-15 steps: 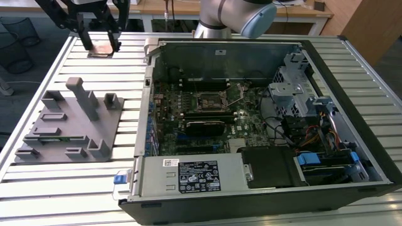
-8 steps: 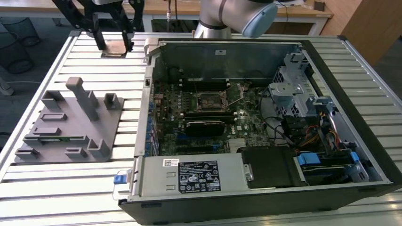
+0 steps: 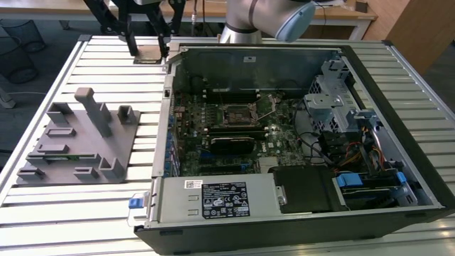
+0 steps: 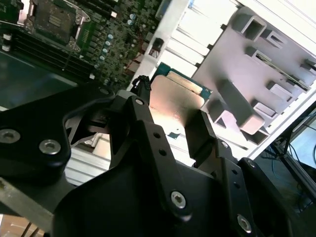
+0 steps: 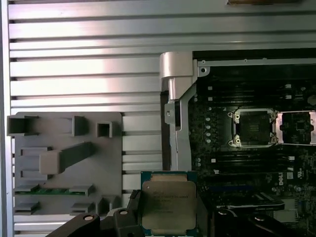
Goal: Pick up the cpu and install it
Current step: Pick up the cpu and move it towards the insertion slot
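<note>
The cpu (image 5: 168, 200) is a flat silvery square with a green rim, and it sits between my black fingers (image 5: 132, 210). My gripper (image 4: 170, 116) is shut on it by two opposite edges, holding it level above the slatted table. In both wrist views the cpu (image 4: 175, 98) hangs over the strip of table between the grey holder block and the open computer case. In the exterior view my gripper (image 3: 148, 53) and the cpu (image 3: 151, 57) appear near the case's far corner, towards the exterior view's left. The motherboard socket (image 3: 238, 114) (image 5: 254, 127) stands open, its metal frame flipped aside.
The grey holder block (image 3: 78, 138) (image 5: 64, 163) with upright posts lies on the table at the exterior view's left. The open case (image 3: 256, 61) has tall walls, a drive cage (image 3: 331, 101), cables and a power supply (image 3: 220, 200). The arm's base (image 3: 245, 26) stands behind the case.
</note>
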`<action>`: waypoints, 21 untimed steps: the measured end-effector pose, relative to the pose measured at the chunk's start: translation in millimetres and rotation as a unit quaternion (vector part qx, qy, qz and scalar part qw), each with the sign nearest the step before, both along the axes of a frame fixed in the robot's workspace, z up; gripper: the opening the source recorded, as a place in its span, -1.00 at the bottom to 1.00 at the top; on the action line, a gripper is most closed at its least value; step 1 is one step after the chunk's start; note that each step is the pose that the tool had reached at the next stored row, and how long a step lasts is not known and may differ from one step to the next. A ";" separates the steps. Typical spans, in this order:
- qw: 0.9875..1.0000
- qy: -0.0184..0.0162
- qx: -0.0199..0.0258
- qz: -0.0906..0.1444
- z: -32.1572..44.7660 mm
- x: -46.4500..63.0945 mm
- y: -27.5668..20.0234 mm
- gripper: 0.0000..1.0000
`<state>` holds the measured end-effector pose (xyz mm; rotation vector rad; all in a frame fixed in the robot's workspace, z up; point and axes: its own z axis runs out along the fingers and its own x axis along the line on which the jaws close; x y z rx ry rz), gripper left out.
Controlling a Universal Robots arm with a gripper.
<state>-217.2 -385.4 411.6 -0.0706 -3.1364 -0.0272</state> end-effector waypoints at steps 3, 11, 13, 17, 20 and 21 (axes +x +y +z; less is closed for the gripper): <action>1.000 0.000 0.000 0.000 -0.1 12.0 1.3 0.06; 1.000 0.000 0.000 0.000 -0.1 43.1 3.7 0.06; 1.000 0.000 0.000 0.000 0.0 51.2 4.2 0.06; 1.000 0.000 0.000 0.000 -0.2 66.8 5.1 0.06; 1.000 0.000 0.000 0.000 -0.1 78.4 5.8 0.06; 1.000 0.000 0.000 0.000 -0.1 82.3 6.0 0.06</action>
